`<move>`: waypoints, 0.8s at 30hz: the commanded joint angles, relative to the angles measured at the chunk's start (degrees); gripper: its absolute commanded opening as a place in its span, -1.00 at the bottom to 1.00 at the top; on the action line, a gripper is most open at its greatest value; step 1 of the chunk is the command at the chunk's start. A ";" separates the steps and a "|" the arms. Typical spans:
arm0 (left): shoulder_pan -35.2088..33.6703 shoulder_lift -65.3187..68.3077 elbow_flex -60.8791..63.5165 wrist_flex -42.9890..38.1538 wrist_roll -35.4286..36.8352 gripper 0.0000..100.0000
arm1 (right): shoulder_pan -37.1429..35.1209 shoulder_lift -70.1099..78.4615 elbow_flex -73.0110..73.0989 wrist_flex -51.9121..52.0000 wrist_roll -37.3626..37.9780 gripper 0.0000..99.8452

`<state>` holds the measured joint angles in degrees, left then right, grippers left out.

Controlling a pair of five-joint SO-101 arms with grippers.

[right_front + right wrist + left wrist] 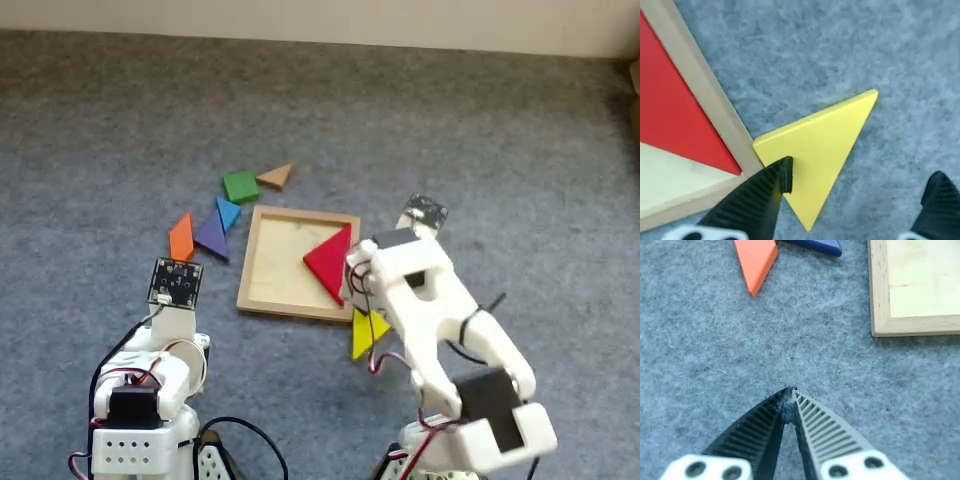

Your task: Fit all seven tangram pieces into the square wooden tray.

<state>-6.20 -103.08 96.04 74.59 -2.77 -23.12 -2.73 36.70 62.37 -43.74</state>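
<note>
The right gripper (pixel 860 180) hangs wide open over the yellow triangle (pixel 815 155), which lies flat on the carpet (pixel 500 150) against the wooden tray's (pixel 262 300) near right corner. One fingertip is over its tray-side edge, the other is well off it. The left gripper (pixel 791 392) is closed on nothing, left of the tray.

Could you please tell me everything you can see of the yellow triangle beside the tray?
The yellow triangle is a flat, thick piece, apparently painted wood, smooth and unmarked. It lies flat on the grey carpet outside the wooden tray, one corner against the tray's outer corner. The right gripper is open over it: one of its fingers overlaps the triangle's edge near the tray, the other stands beyond its far side; contact cannot be judged.
</note>
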 commanded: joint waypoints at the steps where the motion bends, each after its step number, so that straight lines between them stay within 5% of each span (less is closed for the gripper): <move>1: -0.57 0.13 1.19 0.18 0.18 -0.99 | -0.31 4.79 -5.85 -1.27 -2.11 -0.22; 24: -0.57 0.13 1.19 0.18 0.18 -0.99 | -2.42 19.03 -13.93 -0.92 1.23 -0.23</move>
<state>-6.20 -103.08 96.04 74.59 -2.77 -24.35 12.48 24.13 62.02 -43.12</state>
